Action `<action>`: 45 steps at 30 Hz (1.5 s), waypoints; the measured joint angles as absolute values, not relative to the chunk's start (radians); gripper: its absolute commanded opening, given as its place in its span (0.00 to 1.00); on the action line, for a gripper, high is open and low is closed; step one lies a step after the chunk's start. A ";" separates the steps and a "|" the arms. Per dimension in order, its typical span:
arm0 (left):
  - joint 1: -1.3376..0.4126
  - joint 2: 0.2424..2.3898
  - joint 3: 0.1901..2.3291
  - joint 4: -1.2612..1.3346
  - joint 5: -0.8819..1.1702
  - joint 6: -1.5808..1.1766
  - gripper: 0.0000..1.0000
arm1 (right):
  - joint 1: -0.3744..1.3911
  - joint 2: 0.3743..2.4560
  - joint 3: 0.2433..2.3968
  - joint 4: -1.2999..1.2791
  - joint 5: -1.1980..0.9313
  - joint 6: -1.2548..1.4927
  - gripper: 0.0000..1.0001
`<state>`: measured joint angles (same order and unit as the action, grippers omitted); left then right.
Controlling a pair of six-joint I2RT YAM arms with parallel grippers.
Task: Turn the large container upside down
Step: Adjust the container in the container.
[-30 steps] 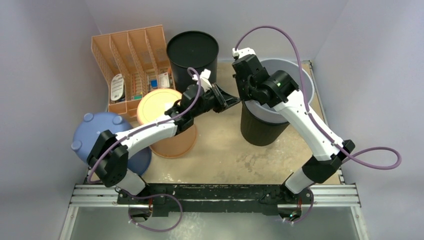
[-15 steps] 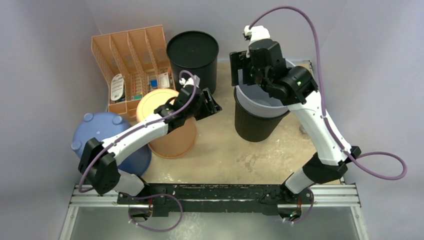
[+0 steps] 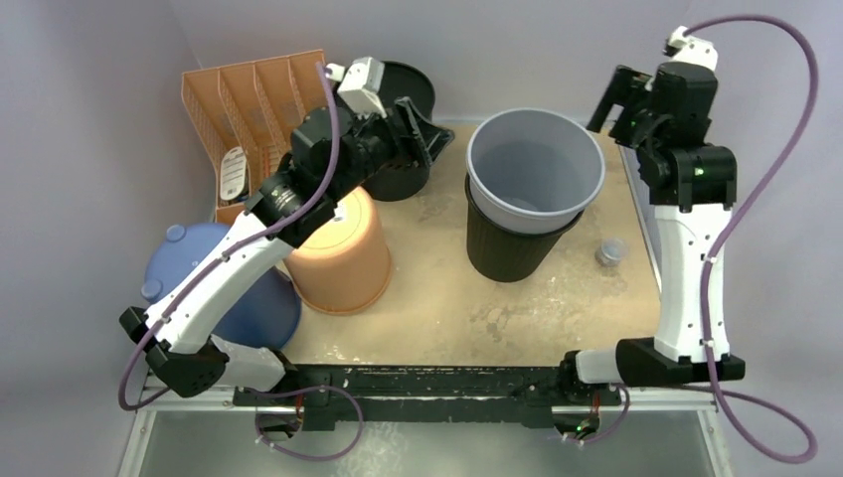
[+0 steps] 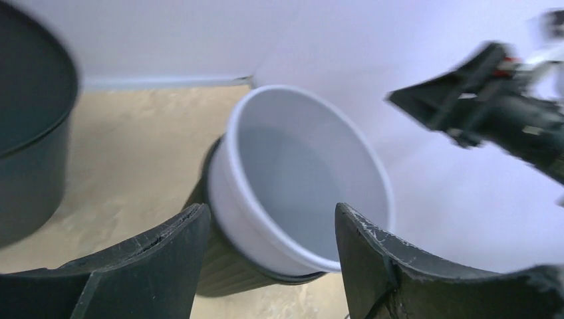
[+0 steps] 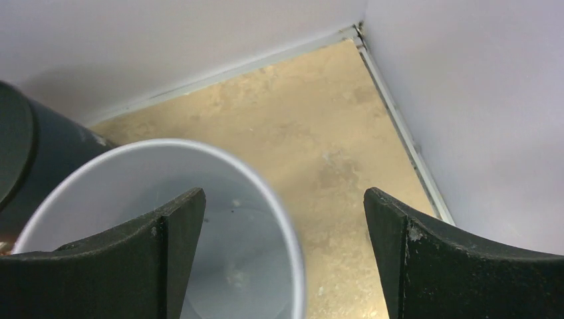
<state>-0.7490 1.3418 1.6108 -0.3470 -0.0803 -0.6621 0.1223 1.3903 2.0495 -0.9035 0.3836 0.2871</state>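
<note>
Top external shows the grey container (image 3: 535, 164) nested mouth-up inside a black ribbed bin (image 3: 512, 253). The left gripper (image 4: 269, 212) and right gripper (image 5: 282, 193) are both spread, gripping nothing.

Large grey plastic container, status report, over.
Left tool open, right tool open, both empty. Large grey plastic container upright, nested in black ribbed bin. Small grey object beside it.

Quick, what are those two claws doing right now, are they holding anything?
Left gripper: open, holding nothing.
Right gripper: open, holding nothing.
</note>
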 measured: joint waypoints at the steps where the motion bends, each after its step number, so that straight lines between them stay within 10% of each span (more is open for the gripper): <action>1: -0.764 1.354 1.647 -0.348 -0.073 -0.641 0.69 | 0.075 1.377 2.018 -0.888 0.348 0.288 0.91; 22: -0.974 1.739 2.140 -0.613 0.055 -0.354 0.70 | -0.199 1.111 1.479 -0.598 -0.415 0.477 0.94; 45: -1.115 1.901 2.310 -0.800 -0.096 -0.168 0.71 | -0.160 1.071 1.234 -0.337 -0.677 0.716 0.95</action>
